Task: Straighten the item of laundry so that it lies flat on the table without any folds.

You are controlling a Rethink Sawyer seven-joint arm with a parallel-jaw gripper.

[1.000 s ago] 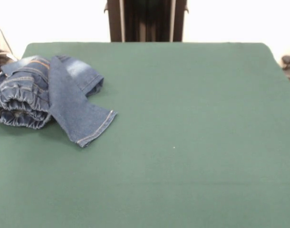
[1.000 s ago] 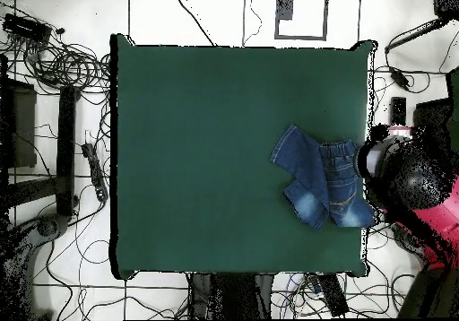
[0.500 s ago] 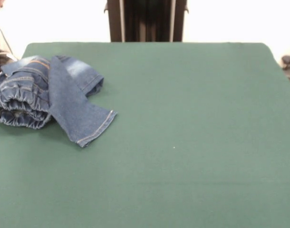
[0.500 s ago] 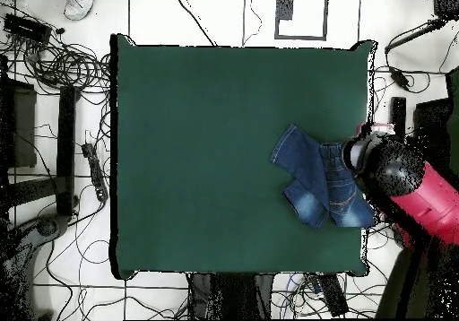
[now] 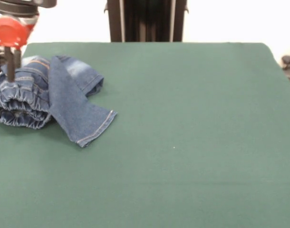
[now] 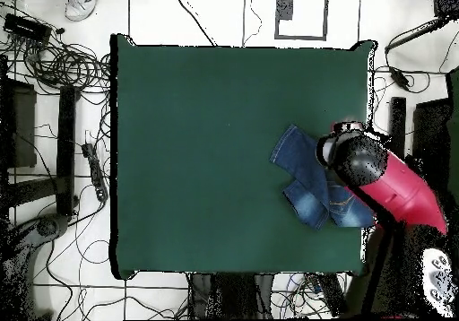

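Swung in from beyond the table's edge within the last second: red and black robot arm (image 6: 381,181), half a second ago only beside the heap, now right above it. Dark gripper (image 5: 11,76) under a round red cap, hanging above the gathered waistband. Open or closed: open. Crumpled blue denim jeans with faded patches and orange stitching (image 5: 52,95) unmoved so far, bunched hard against the left edge of the large dark green cloth-covered table (image 5: 183,142) as seen from the front, close to the far corner. Likely meaning: approach still under way, first grasp on the waistband about to begin, no straightening done, folds all remaining. Counted: one pair of jeans, two hemmed leg ends showing, one laid across the bundle and one curled behind; one arm; one gripper; one table.
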